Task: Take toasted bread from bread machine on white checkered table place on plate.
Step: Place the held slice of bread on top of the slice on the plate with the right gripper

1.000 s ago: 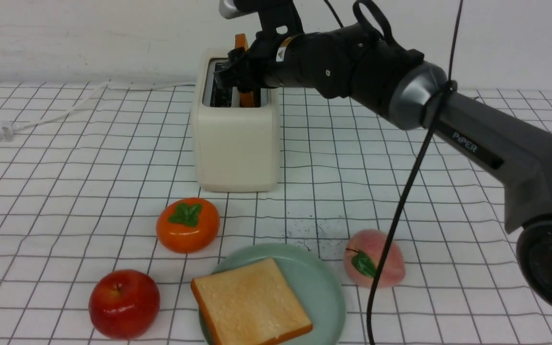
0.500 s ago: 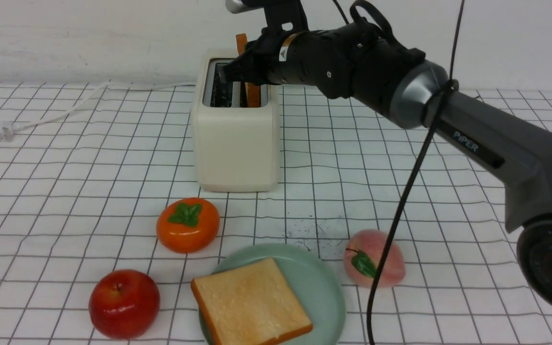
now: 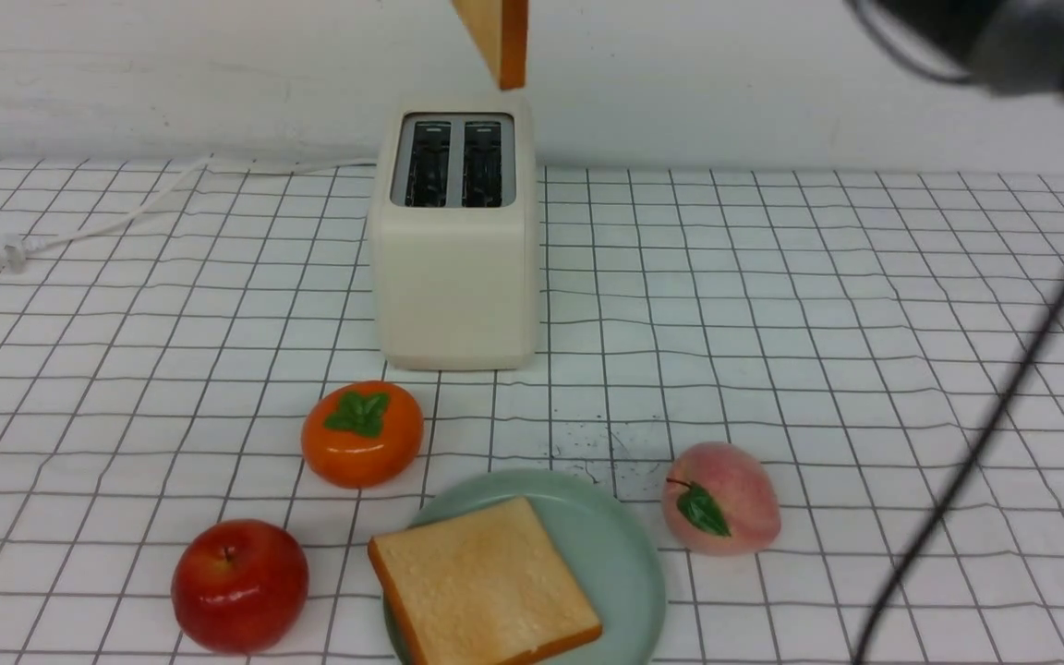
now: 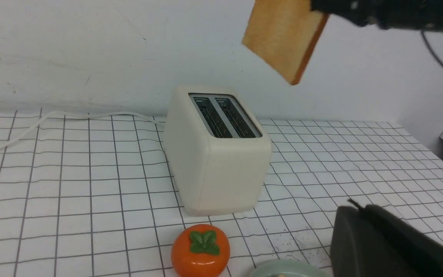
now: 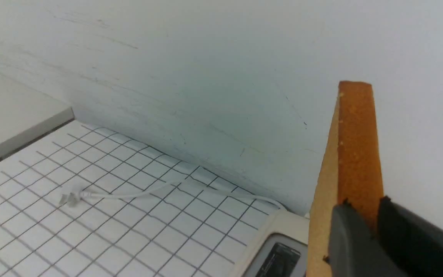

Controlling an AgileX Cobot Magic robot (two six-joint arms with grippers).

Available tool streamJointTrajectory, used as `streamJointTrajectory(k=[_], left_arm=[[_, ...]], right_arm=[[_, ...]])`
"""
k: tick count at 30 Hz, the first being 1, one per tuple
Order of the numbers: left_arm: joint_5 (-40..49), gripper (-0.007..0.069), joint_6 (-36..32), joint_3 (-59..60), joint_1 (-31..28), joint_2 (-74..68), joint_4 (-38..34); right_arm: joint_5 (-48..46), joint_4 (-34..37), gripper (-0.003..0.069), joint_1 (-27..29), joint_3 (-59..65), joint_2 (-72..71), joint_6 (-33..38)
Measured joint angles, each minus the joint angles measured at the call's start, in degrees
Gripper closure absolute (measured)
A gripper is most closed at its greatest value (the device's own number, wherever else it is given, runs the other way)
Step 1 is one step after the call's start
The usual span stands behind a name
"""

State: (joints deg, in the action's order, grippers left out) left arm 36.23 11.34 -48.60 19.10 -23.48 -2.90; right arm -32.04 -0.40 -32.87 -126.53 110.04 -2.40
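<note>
One slice of toasted bread (image 3: 500,37) hangs high above the bread machine (image 3: 455,249), whose two dark slots stand empty. My right gripper (image 5: 364,204) is shut on that slice's crust edge (image 5: 356,146); in the front view the gripper itself is above the picture's top edge. Another slice (image 3: 481,582) lies flat on the mint-green plate (image 3: 620,545) at the front of the white checkered table (image 3: 864,323). My left gripper (image 4: 358,208) is shut and holds nothing, high above the table to the right of the plate (image 4: 283,269).
An orange persimmon (image 3: 362,432) sits between toaster and plate. A red apple (image 3: 239,584) lies left of the plate and a peach (image 3: 721,497) right of it. The white power cord (image 3: 126,208) runs left along the wall. A dark cable (image 3: 985,443) hangs at right.
My right gripper closed on the slice standing in the toaster's right slot and lifted it straight up. The arm has risen almost out of the front view.
</note>
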Motion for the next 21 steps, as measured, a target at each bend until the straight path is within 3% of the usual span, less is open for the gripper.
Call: streamJointTrajectory(k=[6, 7, 10, 13, 17, 21], left_arm=[[3.78, 0.0638, 0.00, 0.00, 0.00, 0.00, 0.00], [6.09, 0.0638, 0.00, 0.00, 0.00, 0.00, 0.00], [10.84, 0.0638, -1.10, 0.00, 0.00, 0.00, 0.00], [13.49, 0.0638, -3.01, 0.50, 0.00, 0.00, -0.98], [14.23, 0.0638, -8.39, 3.69, 0.00, 0.00, -6.49], [13.67, 0.0638, -14.30, 8.30, 0.00, 0.00, -12.55]], right_arm=[[-21.89, 7.84, 0.0576, -0.01, -0.10, -8.12, 9.44], [-28.98, 10.36, 0.0576, -0.01, 0.07, -9.99, 11.87], [-38.18, 14.98, 0.0576, -0.13, 2.66, -13.49, 14.32], [-39.76, 16.87, 0.0577, -0.13, 7.13, -16.54, 14.76], [-39.75, 19.32, 0.0582, -0.13, 22.10, -24.08, 13.87], [-29.97, 29.96, 0.0582, -0.13, 44.22, -29.44, 15.20]])
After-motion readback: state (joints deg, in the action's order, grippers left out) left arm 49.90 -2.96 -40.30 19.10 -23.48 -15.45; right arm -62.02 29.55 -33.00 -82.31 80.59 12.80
